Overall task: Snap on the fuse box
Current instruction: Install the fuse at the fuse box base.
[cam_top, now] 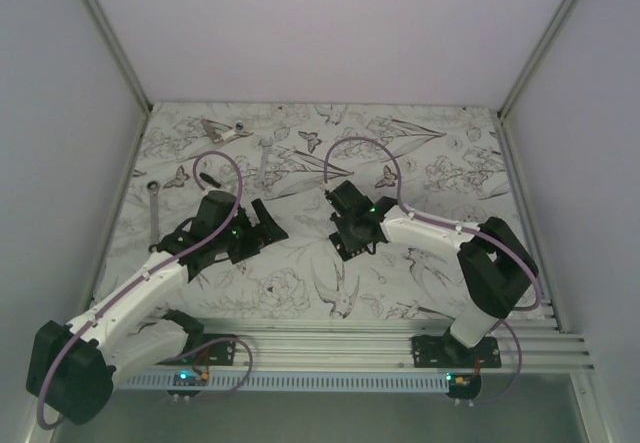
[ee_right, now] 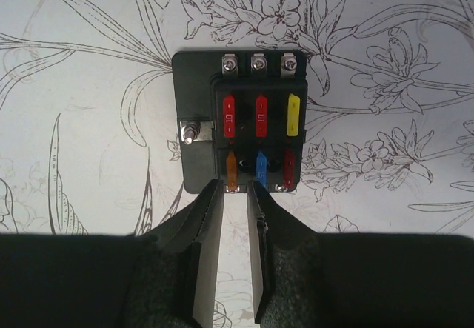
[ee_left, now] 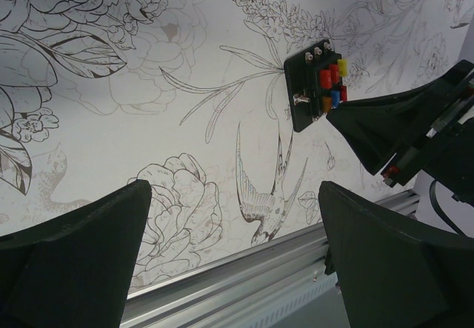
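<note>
The fuse box (ee_right: 195,91) is a flat black block lying on the flower-patterned table, with red, yellow, orange and blue fuses in its slots. Its near edge sits just past the tips of my right gripper (ee_right: 235,187). That gripper's jaws stand a narrow gap apart with nothing between them, and only table shows through the gap. From the left wrist view the fuse box (ee_left: 305,84) lies at the upper right, with the right gripper's fingers (ee_left: 385,132) beside it. My left gripper (ee_left: 233,195) hangs wide open and empty to the left of it, above the table (cam_top: 265,221).
A metal wrench (cam_top: 155,208) lies at the left of the table, another wrench (cam_top: 267,153) further back, and a metal piece (cam_top: 222,129) near the far left corner. An aluminium rail (cam_top: 350,343) runs along the near edge. Walls close in both sides.
</note>
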You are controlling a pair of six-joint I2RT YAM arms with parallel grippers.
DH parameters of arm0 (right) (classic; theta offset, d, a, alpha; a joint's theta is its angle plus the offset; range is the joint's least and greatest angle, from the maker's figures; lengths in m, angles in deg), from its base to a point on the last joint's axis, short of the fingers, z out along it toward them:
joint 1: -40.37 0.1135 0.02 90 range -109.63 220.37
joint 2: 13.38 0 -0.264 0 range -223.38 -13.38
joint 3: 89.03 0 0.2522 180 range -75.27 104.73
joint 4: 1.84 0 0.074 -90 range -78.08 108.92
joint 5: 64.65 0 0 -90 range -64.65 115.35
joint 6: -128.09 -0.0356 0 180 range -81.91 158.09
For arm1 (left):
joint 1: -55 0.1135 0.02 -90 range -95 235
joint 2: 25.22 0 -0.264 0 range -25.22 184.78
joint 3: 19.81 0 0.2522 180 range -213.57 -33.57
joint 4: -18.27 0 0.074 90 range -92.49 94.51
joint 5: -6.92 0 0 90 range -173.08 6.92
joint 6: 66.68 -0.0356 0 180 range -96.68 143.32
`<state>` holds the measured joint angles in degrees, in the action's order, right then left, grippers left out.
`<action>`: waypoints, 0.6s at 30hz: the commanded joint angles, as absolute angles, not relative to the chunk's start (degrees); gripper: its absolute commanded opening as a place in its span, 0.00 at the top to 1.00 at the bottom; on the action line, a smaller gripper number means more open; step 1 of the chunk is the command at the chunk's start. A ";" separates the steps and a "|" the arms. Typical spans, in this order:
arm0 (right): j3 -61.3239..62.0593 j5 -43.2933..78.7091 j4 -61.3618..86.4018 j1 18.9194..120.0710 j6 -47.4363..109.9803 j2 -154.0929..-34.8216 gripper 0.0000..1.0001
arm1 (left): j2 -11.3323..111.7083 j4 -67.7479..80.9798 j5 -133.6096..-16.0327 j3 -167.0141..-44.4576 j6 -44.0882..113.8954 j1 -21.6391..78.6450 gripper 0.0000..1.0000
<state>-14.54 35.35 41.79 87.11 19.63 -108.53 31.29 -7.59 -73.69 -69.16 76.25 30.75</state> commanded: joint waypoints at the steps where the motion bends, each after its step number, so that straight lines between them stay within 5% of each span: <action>1: -14.53 35.94 38.74 87.14 19.64 -109.75 0.75 | 30.77 -8.63 -72.85 -68.09 76.41 31.27 0.00; 13: -12.29 33.13 42.63 87.14 20.83 -114.86 1.00 | 30.77 -8.66 -72.71 -68.10 76.39 31.27 0.00; 18: -10.88 30.80 46.51 87.13 21.94 -118.48 1.00 | 30.85 -8.64 -72.63 -68.03 76.32 31.27 0.00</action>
